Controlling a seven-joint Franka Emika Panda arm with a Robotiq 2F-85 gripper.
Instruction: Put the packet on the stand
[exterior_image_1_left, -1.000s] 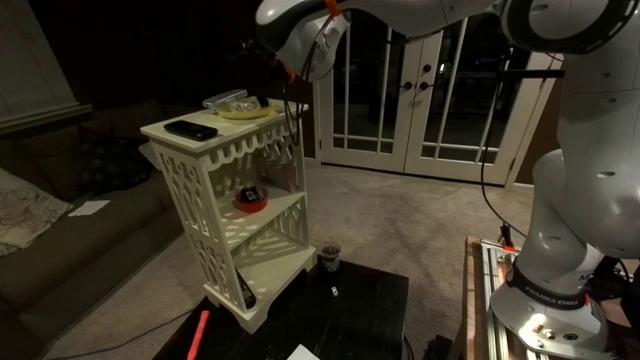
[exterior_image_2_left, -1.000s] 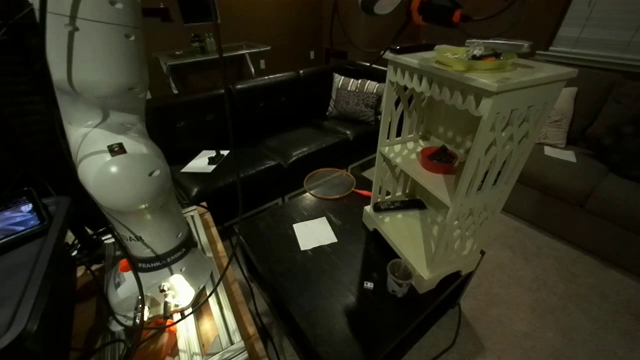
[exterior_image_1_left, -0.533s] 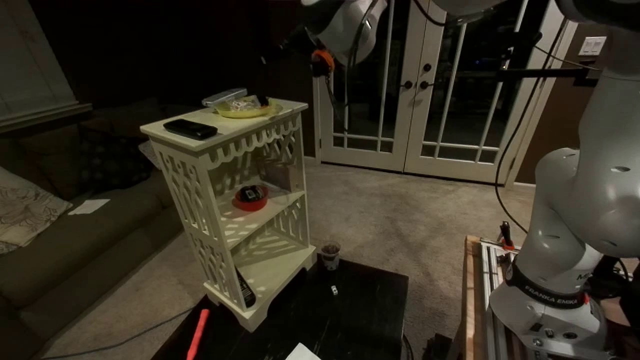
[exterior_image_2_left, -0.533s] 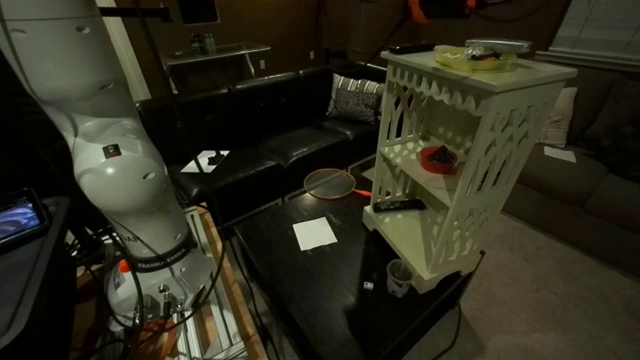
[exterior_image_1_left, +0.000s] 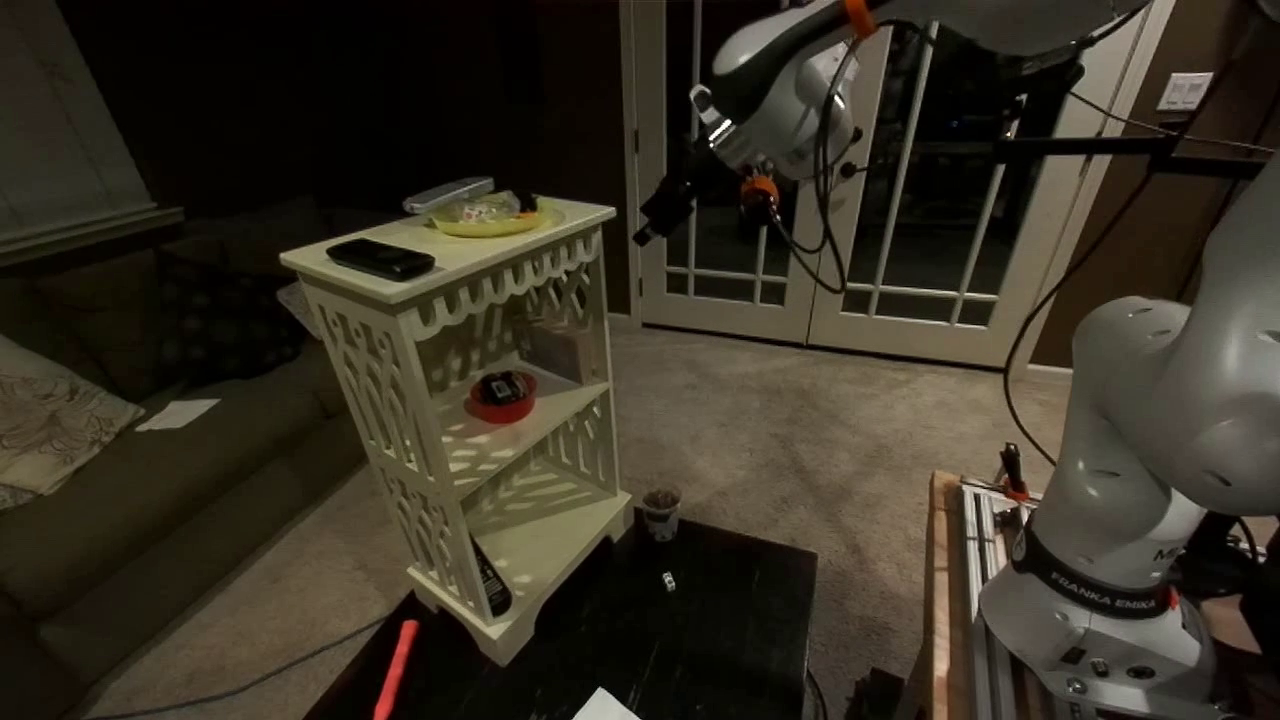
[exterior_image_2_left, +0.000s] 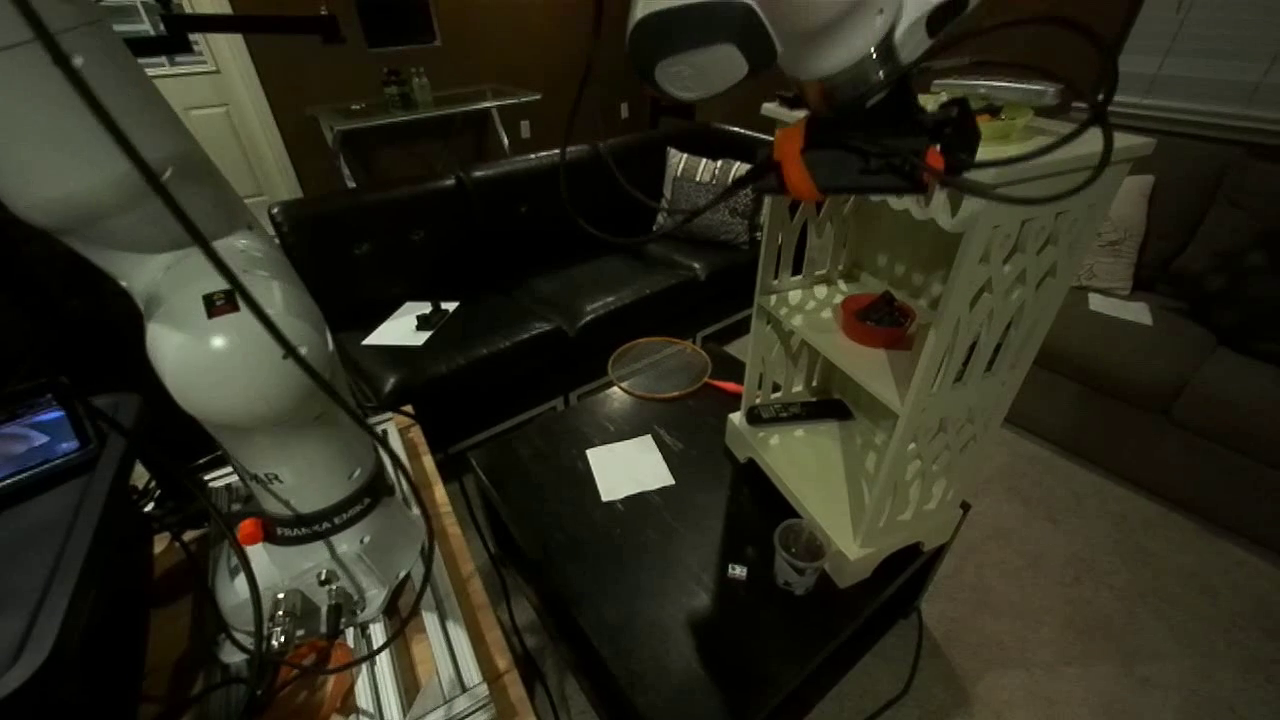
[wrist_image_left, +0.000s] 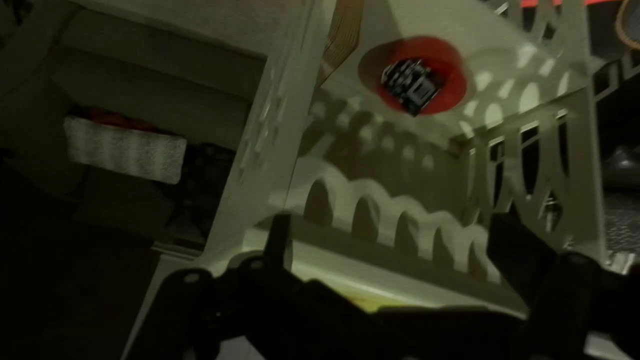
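The cream stand (exterior_image_1_left: 520, 510) is upright on the low black table; it also shows in an exterior view (exterior_image_2_left: 830, 500) and the wrist view (wrist_image_left: 265, 185). A black, white-printed packet-like thing (wrist_image_left: 412, 85) lies in a red bowl (wrist_image_left: 452, 85) on its middle shelf. A crinkled clear packet-like thing (exterior_image_1_left: 487, 208) lies in a yellow tray (exterior_image_1_left: 490, 230) on its top. I cannot tell which is the packet. My gripper (exterior_image_1_left: 648, 230) is in the air beside the stand's top. In the wrist view my gripper (wrist_image_left: 392, 232) is open, with nothing between its fingers.
A black case (exterior_image_1_left: 380, 259) and a silver box (exterior_image_1_left: 450, 193) are on the stand's top. A remote (exterior_image_2_left: 798, 411) lies on its bottom shelf. A cup (exterior_image_2_left: 800, 555), a small cube (exterior_image_2_left: 737, 571), paper (exterior_image_2_left: 630, 467) and a racket (exterior_image_2_left: 660, 367) are on the black table (exterior_image_2_left: 600, 560).
My arm has swung from above the stand's top out to its side and come lower, with the gripper now tilted down toward the stand. The things on the stand have not visibly moved.
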